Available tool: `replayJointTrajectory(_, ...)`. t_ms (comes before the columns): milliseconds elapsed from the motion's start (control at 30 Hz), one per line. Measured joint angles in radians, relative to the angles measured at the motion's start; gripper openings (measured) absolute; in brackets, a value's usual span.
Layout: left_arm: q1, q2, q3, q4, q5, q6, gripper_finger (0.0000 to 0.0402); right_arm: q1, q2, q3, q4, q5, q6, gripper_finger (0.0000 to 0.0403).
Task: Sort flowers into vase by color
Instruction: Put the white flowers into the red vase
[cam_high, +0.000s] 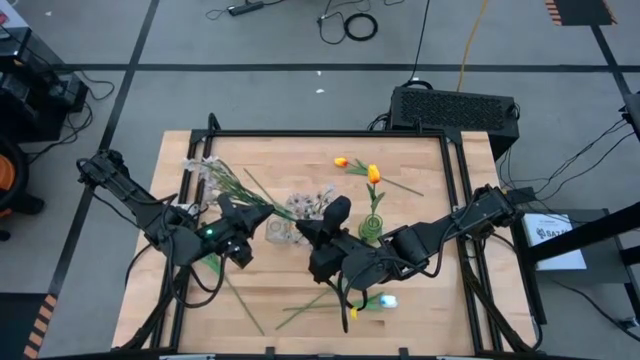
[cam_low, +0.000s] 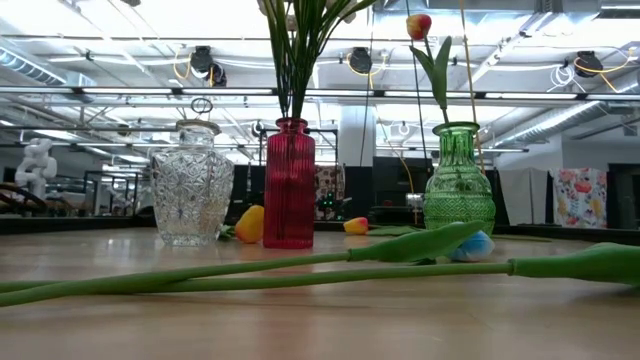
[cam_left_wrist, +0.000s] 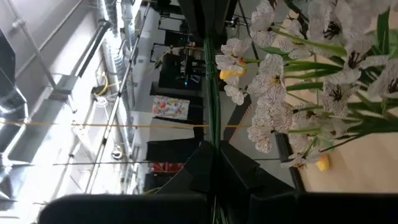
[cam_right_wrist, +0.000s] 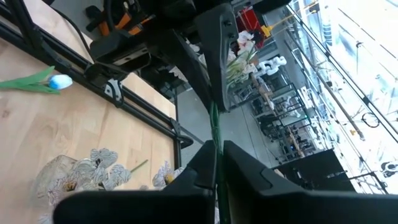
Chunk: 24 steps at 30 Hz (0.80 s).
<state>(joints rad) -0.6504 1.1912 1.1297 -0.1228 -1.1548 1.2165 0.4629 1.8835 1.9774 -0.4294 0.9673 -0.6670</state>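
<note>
Three vases stand mid-table: a clear glass vase (cam_low: 190, 185), a red vase (cam_low: 290, 185) with green stems in it, and a green vase (cam_low: 458, 182) with an orange tulip (cam_low: 418, 25). My left gripper (cam_high: 255, 215) (cam_left_wrist: 214, 155) is shut on a stem of a pale blossom spray (cam_high: 212, 172), beside the clear vase (cam_high: 280, 232). My right gripper (cam_high: 318, 232) (cam_right_wrist: 217, 152) is over the vases, shut on a green stem. A pale-blue tulip (cam_high: 385, 300) and long stems (cam_low: 300, 265) lie near the table's near edge. Neither gripper shows in the low view. My left gripper pinches a thin green stem (cam_left_wrist: 214, 127) between its two fingers; the stem runs straight out past the fingertips. In the high view the spray reaches from the gripper toward the far left corner. My right gripper pinches a thin green stem (cam_right_wrist: 214, 127) between its two fingers. The stem runs on past the fingertips to pale blossoms (cam_right_wrist: 242, 46).
An orange tulip (cam_high: 342, 162) lies on the far part of the table, and another (cam_low: 250, 222) lies behind the vases. A black frame (cam_high: 330, 133) edges the table. Bare wood (cam_high: 420, 310) shows at the near right.
</note>
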Motion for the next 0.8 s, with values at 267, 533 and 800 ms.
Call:
replayJointTrajectory(267, -0.016, 0.000, 0.000, 0.005, 0.060, -0.007, 0.0098, 0.000, 0.000, -0.001, -0.003, 0.048, -0.002, 0.0003)
replayJointTrajectory(533, -0.060, 0.000, 0.000, 0.075, 0.055, -0.059, 0.0212, 0.004, -0.013, -0.002, -0.002, 0.087, -0.006, 0.0001)
replayJointTrajectory(800, -0.159, -0.001, 0.000, 0.430, 0.052, -0.241, 0.0228, 0.045, -0.076, -0.002, -0.005, 0.257, -0.018, 0.0001)
